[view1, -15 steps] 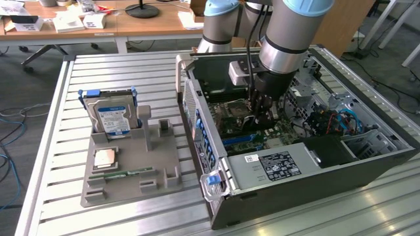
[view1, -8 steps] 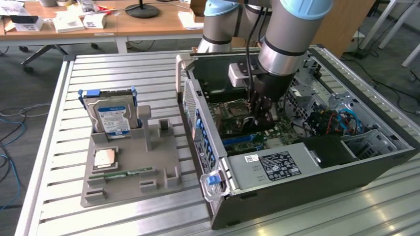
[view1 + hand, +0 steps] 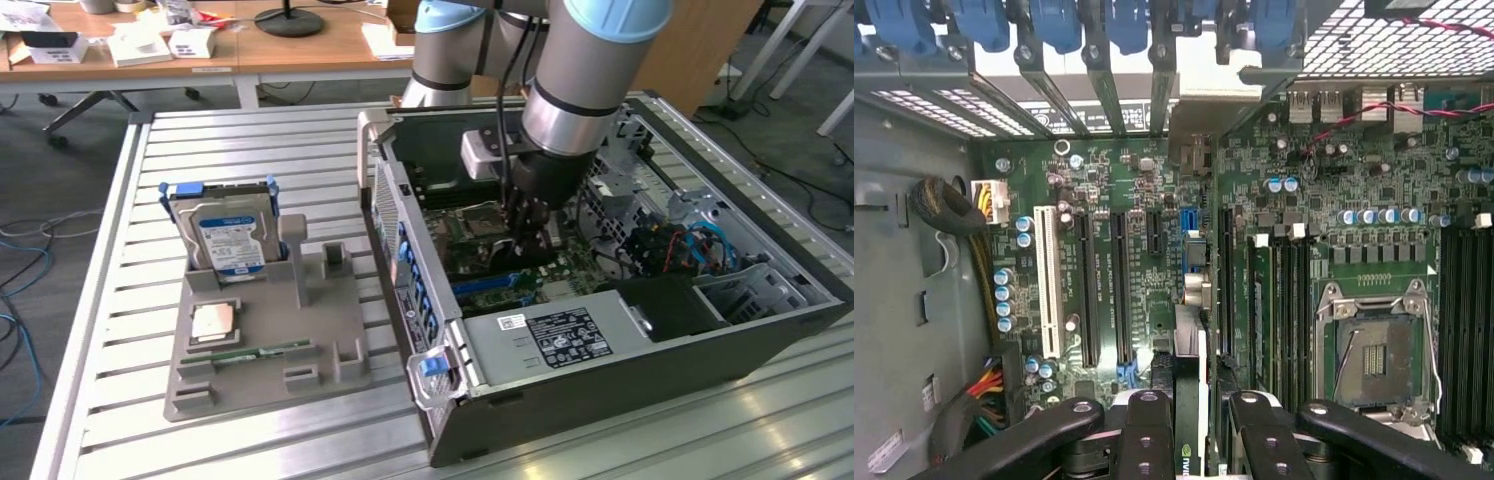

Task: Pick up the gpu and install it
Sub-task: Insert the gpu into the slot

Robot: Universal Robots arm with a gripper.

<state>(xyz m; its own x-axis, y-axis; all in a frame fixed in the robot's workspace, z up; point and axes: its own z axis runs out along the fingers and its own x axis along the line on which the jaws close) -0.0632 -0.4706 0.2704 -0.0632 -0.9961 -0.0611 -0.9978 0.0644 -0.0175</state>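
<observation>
Hand (image 3: 529, 243) | part-closed, gripping gpu (image 3: 1189, 340) edge-on | over motherboard (image 3: 1104, 170) slots | inside computer case (image 3: 641, 392)

A robotics lab or workshop: a robot arm (image 3: 587, 70) over an open computer case (image 3: 627, 375) on a slatted metal tabletop (image 3: 254, 140), cluttered wooden desks (image 3: 334, 48) behind (loose cables (image 3: 24, 237) on the floor (image 3: 54, 170)).

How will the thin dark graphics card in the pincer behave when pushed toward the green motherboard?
The thin dark graphics card, held edge-on in the pincer, is probably stiff but could tilt sideways, being gripped along one narrow edge. Slim as it is, it is likely light and fragile. A skewed push against the green motherboard may stress it.
</observation>
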